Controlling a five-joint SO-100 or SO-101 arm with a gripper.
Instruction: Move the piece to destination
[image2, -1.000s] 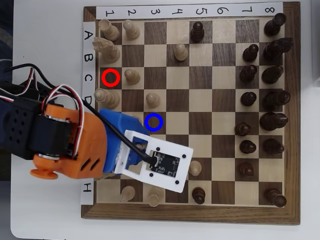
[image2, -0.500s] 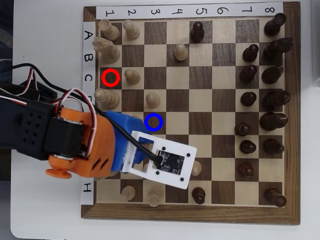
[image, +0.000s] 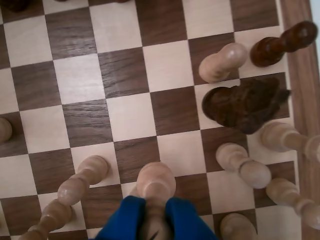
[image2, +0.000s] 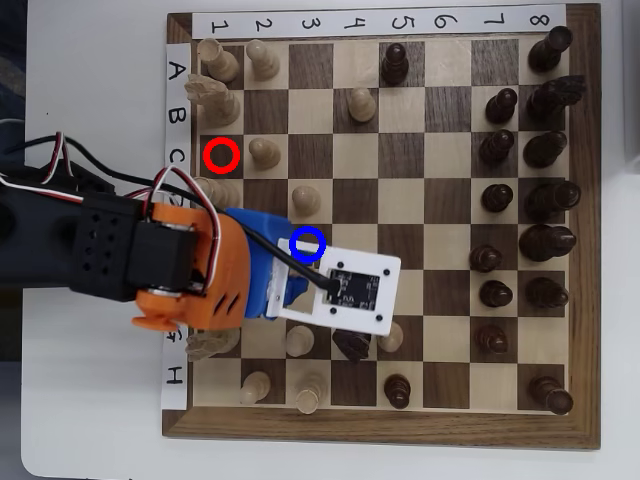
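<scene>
Counts first. In the overhead view I get sixteen dark pieces, most of them bunched along the right side of the board (image2: 440, 425), and about a dozen pale ones on the left half, a couple of them half hidden under the arm (image2: 110, 250). There's one red circle (image2: 221, 155) and one blue circle (image2: 307, 243), each on a dark square. The blue one sits right at the far edge of the blue gripper body.

The wrist view is tighter. At least nine pale pieces show, plus a dark knight (image: 245, 102) and a dark pawn (image: 282, 42) at the right, and a scrap of another dark piece in the far left corner.

The piece (image: 156, 182) is the pale round-based one at the near edge of that view, dead centre in the gripper (image: 155, 212). One of the two blue fingers (image: 122, 217) sits on each side of its upper body, pinched in narrow and looking pressed against it, so it's held. Only the round base pokes out past the fingertips. Its base is lifted off the board. From overhead the piece is hidden under the gripper and the white camera plate (image2: 375, 300).
</scene>
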